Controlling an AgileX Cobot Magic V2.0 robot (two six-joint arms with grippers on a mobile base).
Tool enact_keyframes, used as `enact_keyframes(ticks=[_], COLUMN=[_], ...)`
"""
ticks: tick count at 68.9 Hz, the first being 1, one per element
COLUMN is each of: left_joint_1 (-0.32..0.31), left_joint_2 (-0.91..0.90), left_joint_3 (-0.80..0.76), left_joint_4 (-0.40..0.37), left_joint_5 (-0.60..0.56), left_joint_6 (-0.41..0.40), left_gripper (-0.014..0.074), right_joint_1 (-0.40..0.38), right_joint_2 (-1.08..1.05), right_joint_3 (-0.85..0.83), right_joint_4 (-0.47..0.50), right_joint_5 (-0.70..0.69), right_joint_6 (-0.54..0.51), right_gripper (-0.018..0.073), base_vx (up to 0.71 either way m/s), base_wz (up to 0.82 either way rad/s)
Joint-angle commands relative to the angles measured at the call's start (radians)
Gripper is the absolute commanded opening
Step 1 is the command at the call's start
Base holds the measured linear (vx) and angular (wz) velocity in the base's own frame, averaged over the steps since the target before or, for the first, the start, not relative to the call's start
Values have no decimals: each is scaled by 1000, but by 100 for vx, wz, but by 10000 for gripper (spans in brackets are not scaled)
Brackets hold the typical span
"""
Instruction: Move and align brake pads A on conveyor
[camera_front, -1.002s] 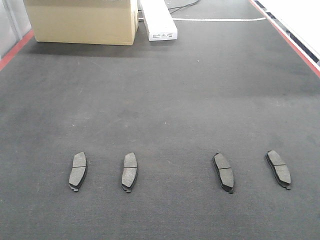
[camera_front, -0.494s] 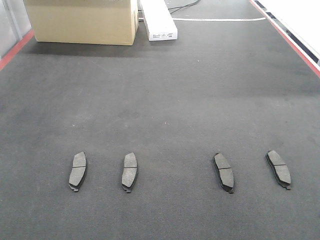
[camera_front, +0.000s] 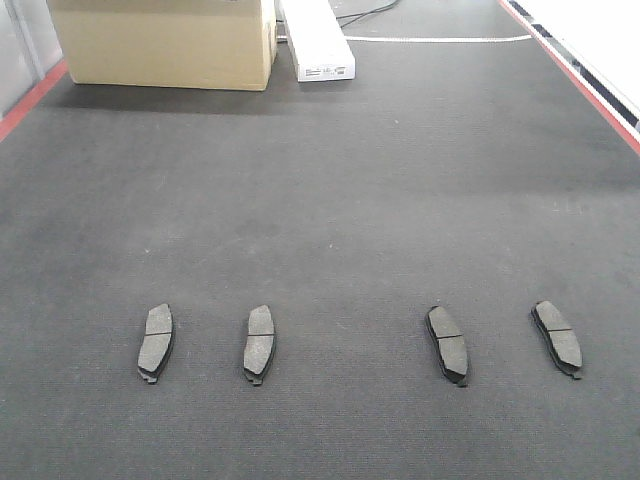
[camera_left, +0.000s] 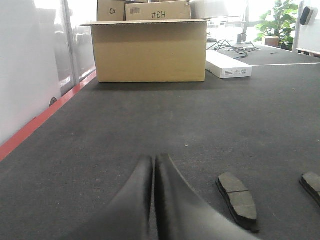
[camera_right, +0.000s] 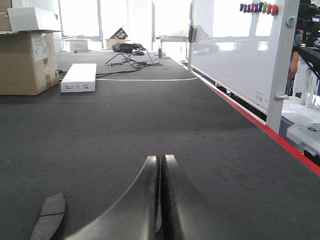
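Both claws are pressed together and empty: left claw (camera_left: 154, 162) has a pad (camera_left: 238, 199) just right of it, lengthwise up the conveyor (camera_left: 150, 130), while right claw (camera_right: 161, 161) has one (camera_right: 49, 216) to its left.

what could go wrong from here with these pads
The four flat dark grey brake pads lie very thin on the charcoal felt conveyor belt, so fingers may scrape felt and slip off. Both the left gripper and right gripper are shut, and would need opening first.
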Motion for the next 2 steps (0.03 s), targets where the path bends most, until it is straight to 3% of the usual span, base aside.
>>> enact_keyframes(ticks=[1, 2], left_joint_1=[-3, -3], left_joint_2=[-14, -14], left_joint_3=[18, 18], left_joint_4=[-10, -10], left_joint_5=[-67, -67], left_joint_6=[1, 1], left_gripper=[-6, -6], right_joint_1=[-7, -7], right_joint_2=[-13, -13], right_joint_3=[12, 12], right_joint_4=[-10, -10], right_joint_5=[-76, -76], right_joint_6=[-5, -5], right_gripper=[-12, -12], base_vx=[0, 0], base_wz=[0, 0])
